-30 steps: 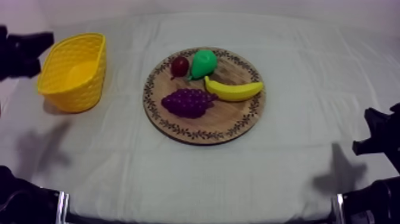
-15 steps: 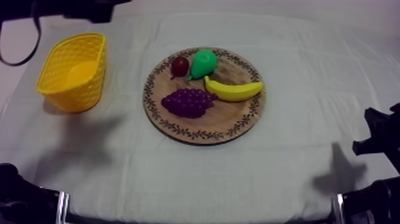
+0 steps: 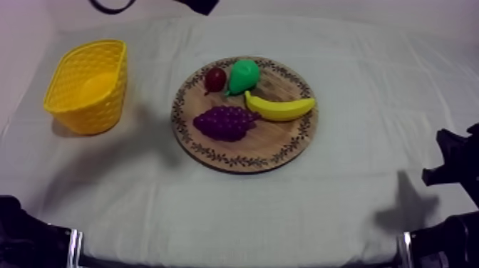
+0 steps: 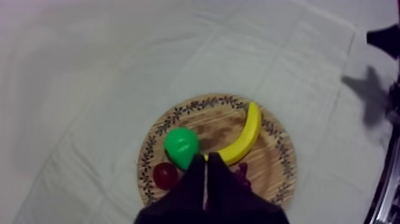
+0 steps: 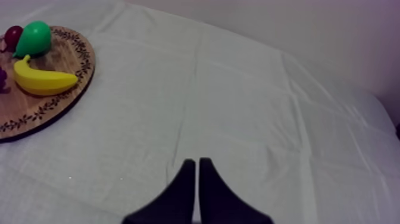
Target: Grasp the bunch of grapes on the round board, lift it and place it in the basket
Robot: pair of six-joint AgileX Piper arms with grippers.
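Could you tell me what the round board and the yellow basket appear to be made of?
Board: looks like wood, matte, with brown grain and a printed leaf rim. Basket: probably moulded plastic, uniform yellow with a regular lattice wall.

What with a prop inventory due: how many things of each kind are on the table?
toy fruit: 4 (banana, pear, bunch of grapes, small red fruit)
wooden board: 1
yellow basket: 1
total: 6

On the wooden board with its dark leafy rim: purple grapes, green pear, yellow banana; yellow basket beside it.
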